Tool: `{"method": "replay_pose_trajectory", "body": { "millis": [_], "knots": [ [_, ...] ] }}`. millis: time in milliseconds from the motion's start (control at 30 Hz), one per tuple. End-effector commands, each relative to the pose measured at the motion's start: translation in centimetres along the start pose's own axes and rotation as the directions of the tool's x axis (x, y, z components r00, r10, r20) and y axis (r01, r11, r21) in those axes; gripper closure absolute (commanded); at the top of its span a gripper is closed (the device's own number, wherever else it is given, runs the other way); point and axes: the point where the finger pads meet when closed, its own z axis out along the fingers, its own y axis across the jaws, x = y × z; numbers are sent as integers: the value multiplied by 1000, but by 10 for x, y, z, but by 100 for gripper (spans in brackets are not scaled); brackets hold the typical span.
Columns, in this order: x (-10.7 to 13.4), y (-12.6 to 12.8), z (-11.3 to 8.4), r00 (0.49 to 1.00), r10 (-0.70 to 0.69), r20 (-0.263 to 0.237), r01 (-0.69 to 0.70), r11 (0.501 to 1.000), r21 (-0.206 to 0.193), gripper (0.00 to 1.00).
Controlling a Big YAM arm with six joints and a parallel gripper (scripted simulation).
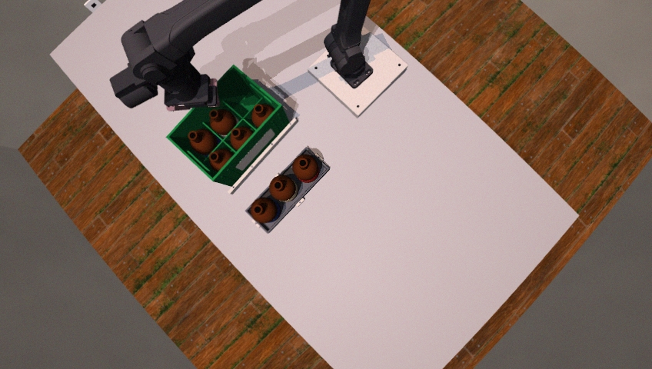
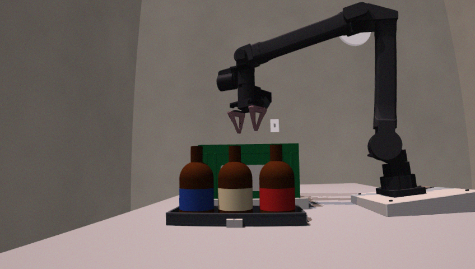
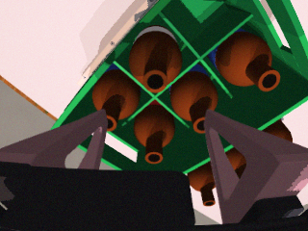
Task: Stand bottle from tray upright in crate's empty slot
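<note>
Tool (image 2: 246, 121): fingers partly spread, nothing between them, poised above crate (image 2: 213, 156); tray (image 2: 200, 218) beyond and below it holds three upright bottles (image 2: 235, 183), likely rigid, smooth, moderately heavy, best gripped at the narrow neck.

Arm (image 2: 299, 36) outstretched; pincer (image 2: 246, 121) pointing down, parted, empty.

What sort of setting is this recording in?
Probably a bare test room: a white table on wood plank flooring, plain grey walls, one arm bolted to a base plate, end effector holding nothing.
</note>
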Motion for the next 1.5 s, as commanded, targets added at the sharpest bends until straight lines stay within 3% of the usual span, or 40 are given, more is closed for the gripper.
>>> {"method": "replay_pose_trajectory", "body": {
  "millis": [0,1167,1400,1467],
  "knots": [
    [-7,5,-7,1000,4,-5,-4,1000,-30,100],
    [3,1,-6,1000,-29,-8,28,999,-29,100],
    [58,-3,-14,953,-302,-6,301,952,-51,100],
    [76,-12,-16,916,-400,-4,400,915,-55,100]
  ]
}}
